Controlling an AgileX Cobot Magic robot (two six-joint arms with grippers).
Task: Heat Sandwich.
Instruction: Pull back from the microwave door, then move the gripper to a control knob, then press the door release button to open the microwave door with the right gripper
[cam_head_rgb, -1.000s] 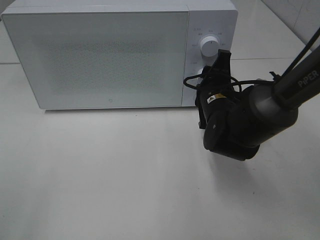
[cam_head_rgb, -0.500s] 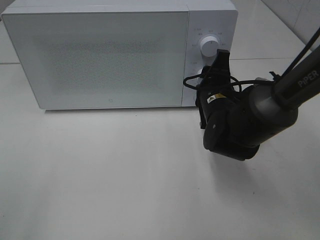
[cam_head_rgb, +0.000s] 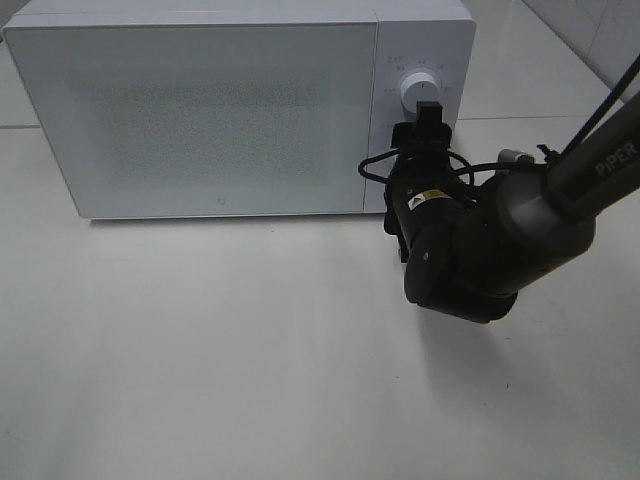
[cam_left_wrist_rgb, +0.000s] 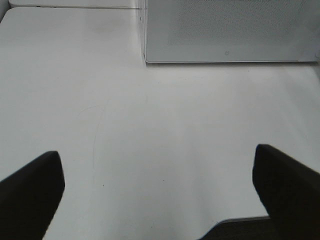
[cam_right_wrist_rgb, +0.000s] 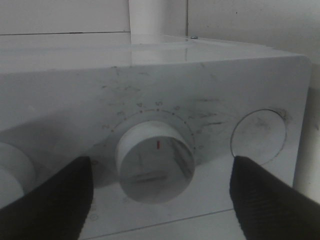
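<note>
The right fingers (cam_right_wrist_rgb: 55, 200) stand apart with the dial (cam_right_wrist_rgb: 155, 160) between them, and there is a clear gap on either side, so nothing is gripped. A second ago, seen from above, they reached up taller against the control panel. Now they sit lower and squarer and have spread off the dial. To me that looks like a setting just made and let go. If so, the heating is set and what's left is to back the arm away. The dial's red mark sits about midway between the fingers.

Just past one finger is the edge of a second dial (cam_right_wrist_rgb: 10, 177), and past the other is a round button (cam_right_wrist_rgb: 258, 132), or maybe a recess. That makes two dials and one button on the panel.

Farther out there is one microwave (cam_head_rgb: 200, 110) with its door shut, and the frosted front gives nothing away. The sandwich is not in sight in any view. I'd guess it is behind that door, but I cannot tell.

The left fingers (cam_left_wrist_rgb: 35, 190) are spread wide and hold nothing. They hang over bare bench (cam_head_rgb: 200, 380) with the microwave's front ahead of them. Only one arm shows from above.
</note>
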